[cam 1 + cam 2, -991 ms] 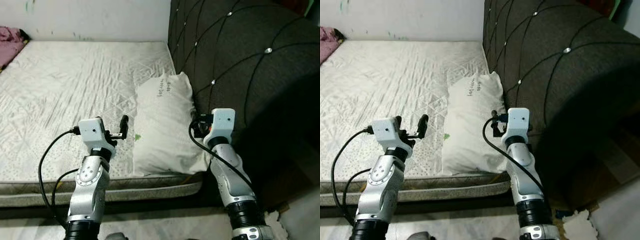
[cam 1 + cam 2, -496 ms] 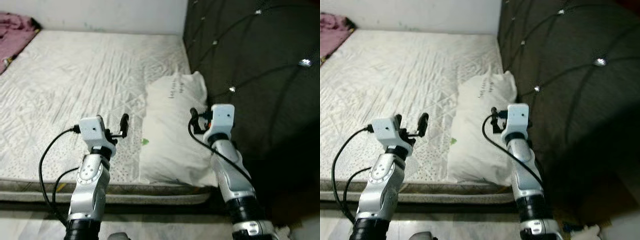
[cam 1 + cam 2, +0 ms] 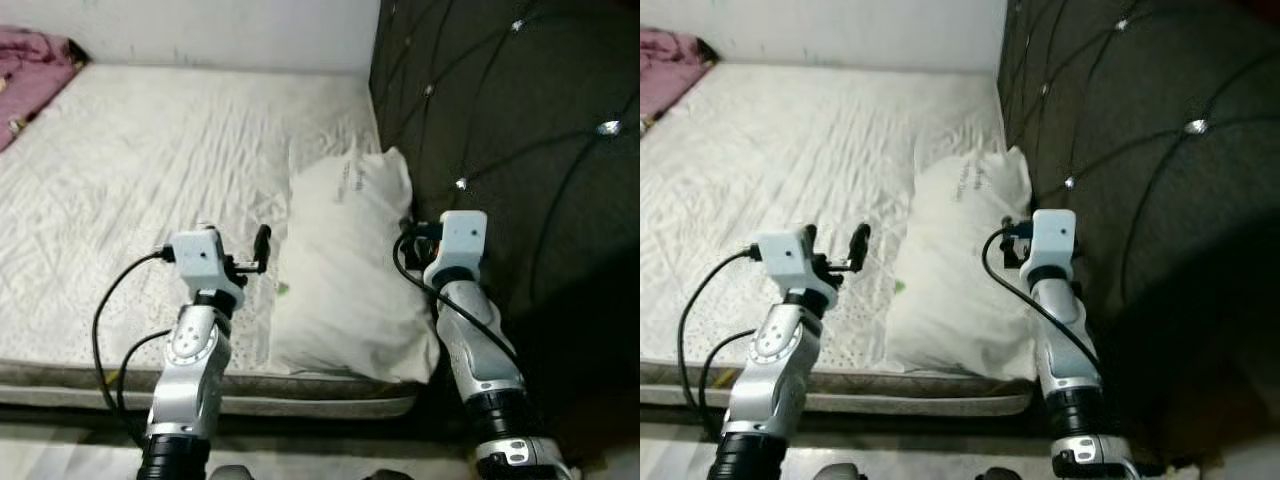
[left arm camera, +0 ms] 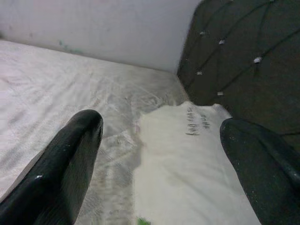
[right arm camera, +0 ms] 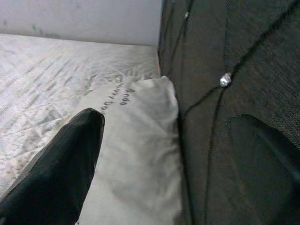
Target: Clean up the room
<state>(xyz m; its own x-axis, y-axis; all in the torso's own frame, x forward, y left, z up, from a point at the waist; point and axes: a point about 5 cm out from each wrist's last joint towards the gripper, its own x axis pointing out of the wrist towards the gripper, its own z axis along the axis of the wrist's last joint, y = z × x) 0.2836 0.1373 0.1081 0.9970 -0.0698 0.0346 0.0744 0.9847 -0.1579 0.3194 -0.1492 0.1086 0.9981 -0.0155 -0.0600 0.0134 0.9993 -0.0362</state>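
Observation:
A white pillow (image 3: 350, 260) with dark print lies on the bare white mattress (image 3: 150, 170), pressed against the dark tufted headboard (image 3: 510, 110). My left gripper (image 4: 164, 140) is open and empty, held over the mattress just left of the pillow's near half; one finger (image 3: 262, 246) shows by the pillow's edge. On the pillow's right side, at the seam with the headboard, my right gripper (image 5: 164, 140) is open and empty too. Its wrist block (image 3: 462, 238) stands above the pillow's near right corner.
A pink cloth (image 3: 30, 55) lies bunched at the far left corner of the mattress by the white wall (image 3: 220, 25). The mattress front edge (image 3: 250, 400) runs just below my arms. Pale floor shows under it.
The whole view has shifted and drawn closer to the bed, so the camera moved. Both arms sit slightly further right in the picture. Both grippers stay open and hold nothing.

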